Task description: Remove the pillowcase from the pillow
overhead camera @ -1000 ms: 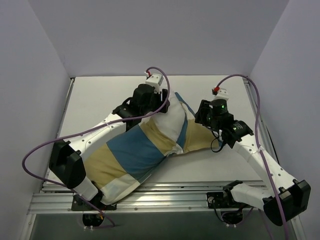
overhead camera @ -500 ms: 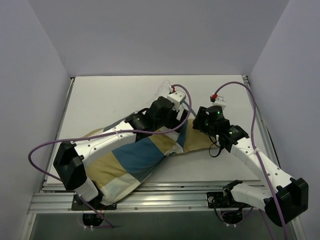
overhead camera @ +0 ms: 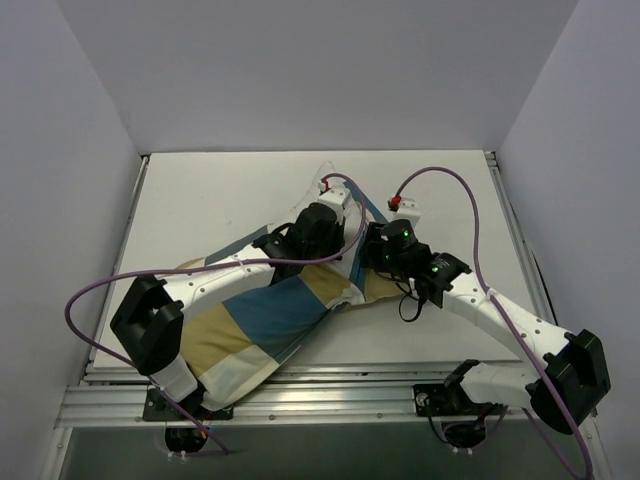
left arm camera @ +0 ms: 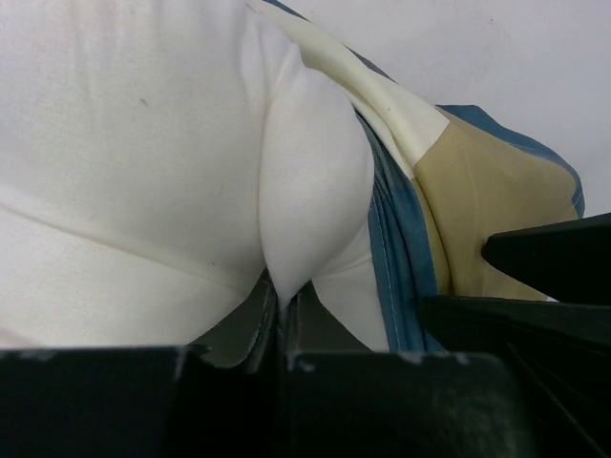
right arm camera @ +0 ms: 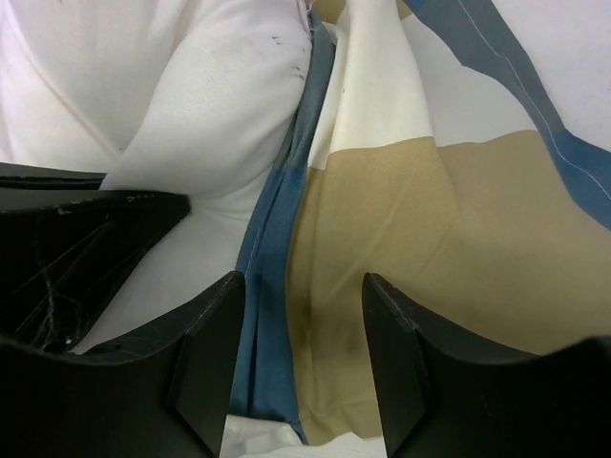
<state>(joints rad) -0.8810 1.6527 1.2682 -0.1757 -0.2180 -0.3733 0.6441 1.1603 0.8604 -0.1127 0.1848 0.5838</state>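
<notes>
The pillowcase [overhead camera: 260, 315], in blue, tan and cream blocks, lies diagonally across the table with the pillow inside. The plain white pillow [left arm camera: 124, 143] bulges out of the case's open end. My left gripper [left arm camera: 284, 305] is shut on a pinched fold of that white pillow fabric; from above it sits at the open end [overhead camera: 335, 215]. My right gripper [right arm camera: 304, 315] is open, its fingers [right arm camera: 205, 343] straddling the pillowcase's blue hem and tan panel [right arm camera: 449, 239] right beside the pillow [right arm camera: 210, 105]. In the top view the right gripper [overhead camera: 372, 250] is just right of the left one.
The white table [overhead camera: 200, 200] is boxed in by pale walls on three sides. A metal rail [overhead camera: 330, 400] runs along the near edge by the arm bases. Purple cables [overhead camera: 440, 175] loop above both wrists. The left arm lies across the pillowcase.
The left gripper swung right onto the pillow's exposed end and shut on a fold of it. The right gripper slid left to the pillowcase's opening, still open.
</notes>
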